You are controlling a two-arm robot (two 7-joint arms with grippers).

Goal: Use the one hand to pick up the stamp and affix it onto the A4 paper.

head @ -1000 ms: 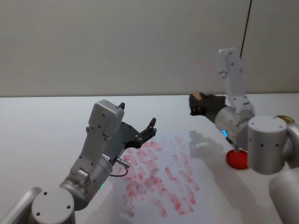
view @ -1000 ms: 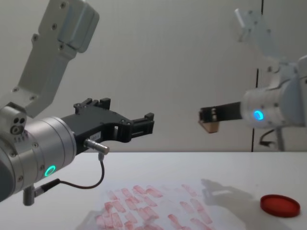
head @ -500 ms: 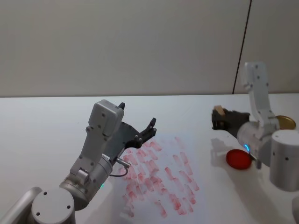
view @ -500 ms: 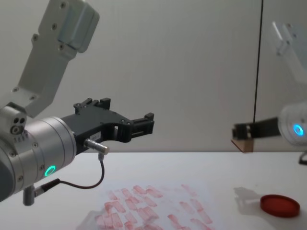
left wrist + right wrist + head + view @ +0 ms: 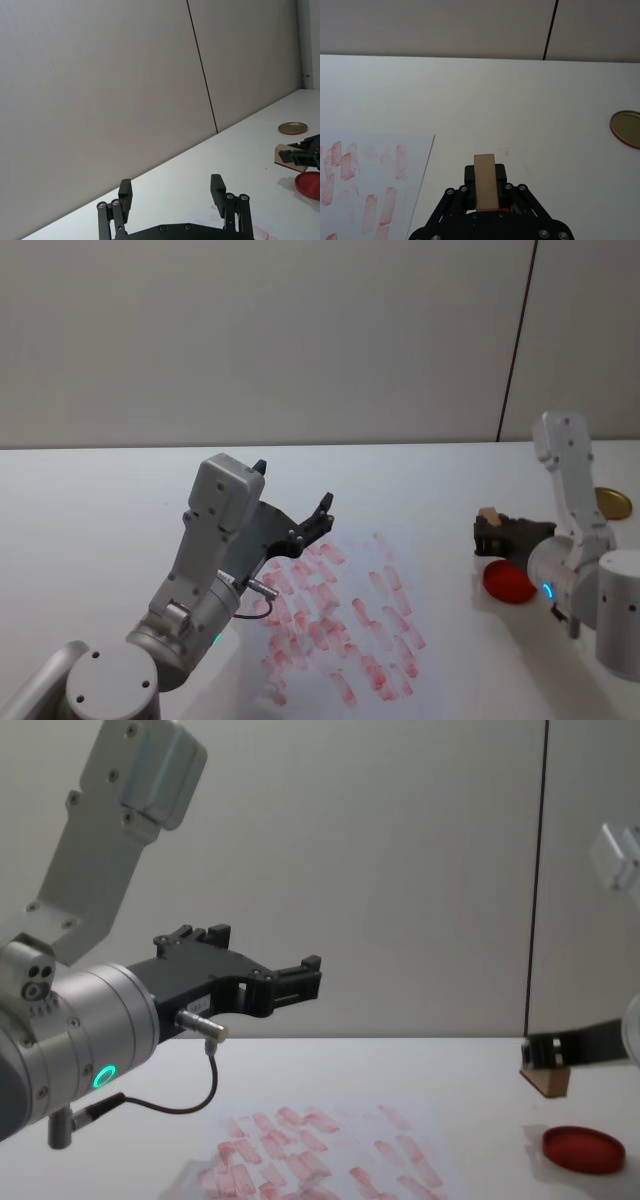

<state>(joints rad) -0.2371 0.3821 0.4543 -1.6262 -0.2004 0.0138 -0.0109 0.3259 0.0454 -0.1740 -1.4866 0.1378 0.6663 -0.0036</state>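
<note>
At right of table [image 5: 100, 490], the right gripper [image 5: 492, 534] hangs above the left edge of a flat round red dish [image 5: 508, 581], fingers closed on the stamp [image 5: 488, 514]. Stamp = small tan wooden block, clear of the surface; in chest view the stamp [image 5: 546, 1080] hangs just above and left of the red dish [image 5: 583, 1148], w/ an air gap between. Right wrist view: stamp [image 5: 485, 181] pinched between the two black fingers, long axis running out along the gripper [image 5: 485, 186], plain face toward cam.

A4 paper [image 5: 345, 615] lies flat at table centre, covered w/ pinkish-red rectangular prints; it sits left of the red dish, apart from it. Stamp is off the sheet, beyond its right edge. Right wrist view shows the paper [image 5: 370, 175] edge off to one side of the gripper.

Left gripper [image 5: 300, 528] is raised over the far-left part of the paper, fingers spread wide, holding nothing; left wrist view shows both fingers [image 5: 125, 192] well apart w/ clear space between. Chest view: left gripper [image 5: 290, 982] high above the sheet [image 5: 320, 1150].

A gold-coloured round lid [image 5: 609, 502] rests on the table at far right, behind the red dish.
</note>
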